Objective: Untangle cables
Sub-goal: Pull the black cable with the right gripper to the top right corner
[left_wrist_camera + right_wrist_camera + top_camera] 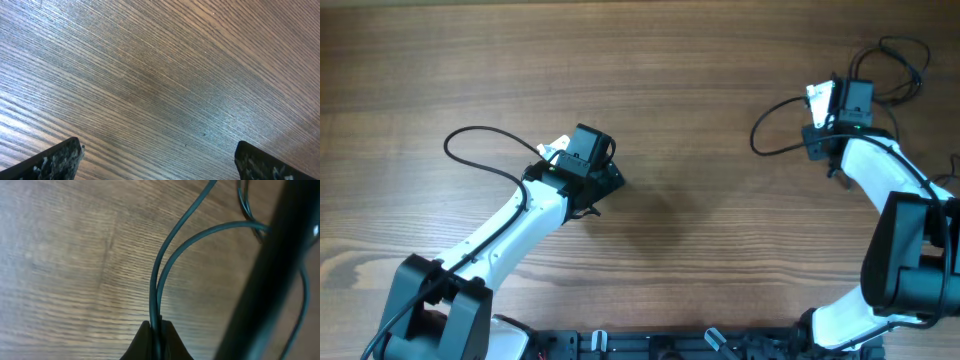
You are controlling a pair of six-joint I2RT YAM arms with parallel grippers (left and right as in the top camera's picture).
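A: Left gripper (157,157)?
B: Spread to full width, fingers (55,161) at the bottom corners of the wrist view. Nothing held; only bare wood grain of the table (160,75) between them.
A: Right gripper (156,332)?
B: Pinched tight on the cables (155,311): two thin black strands side by side, rising out of the closed tips, then curving away to the upper right.
A: Location of the cables overall?
B: Far right corner of the table in the overhead view, in loose thin loops just beyond the right gripper, well apart from the left arm (520,215) at centre-left. Further strands at top right of the right wrist view, partly hidden behind a blurred dark bar (270,280). Knotted or separate: cannot tell.
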